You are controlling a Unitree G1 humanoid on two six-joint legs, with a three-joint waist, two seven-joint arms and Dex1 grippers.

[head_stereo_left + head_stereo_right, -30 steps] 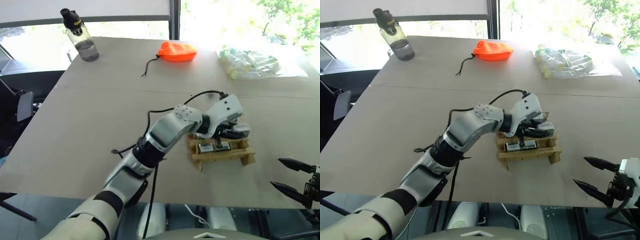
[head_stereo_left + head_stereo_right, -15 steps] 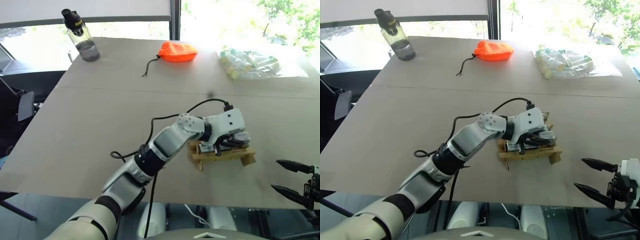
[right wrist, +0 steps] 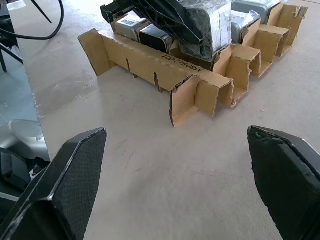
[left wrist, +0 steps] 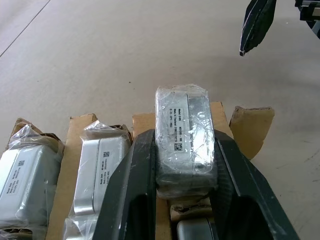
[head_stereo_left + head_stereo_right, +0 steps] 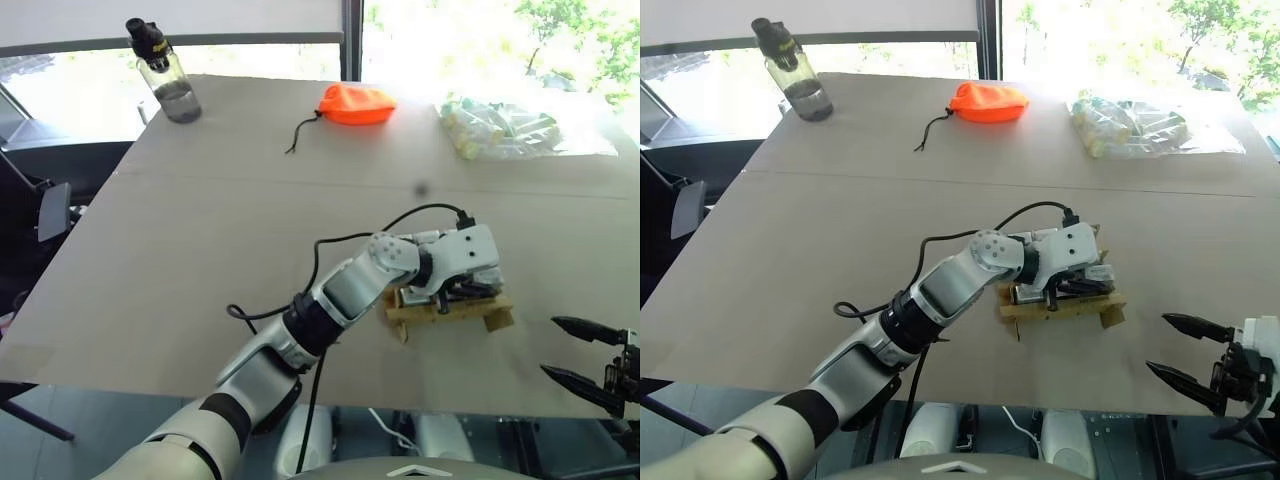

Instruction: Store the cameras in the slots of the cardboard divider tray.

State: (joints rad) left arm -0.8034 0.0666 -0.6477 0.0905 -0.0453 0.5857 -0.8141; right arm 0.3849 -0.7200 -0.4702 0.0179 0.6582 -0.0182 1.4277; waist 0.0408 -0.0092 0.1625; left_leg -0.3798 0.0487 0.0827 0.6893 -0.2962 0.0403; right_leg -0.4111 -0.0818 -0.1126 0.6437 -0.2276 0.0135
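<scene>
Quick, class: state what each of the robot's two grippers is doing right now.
Left gripper: closed on a wrapped camera, over the cardboard divider tray.
Right gripper: open, holding nothing.

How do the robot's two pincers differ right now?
The left pincer is shut on a plastic-wrapped camera over the cardboard divider tray; the right pincer stands wide open, holding nothing. The left is at the tray; the right hangs near the table edge. Both have two black fingers.
</scene>
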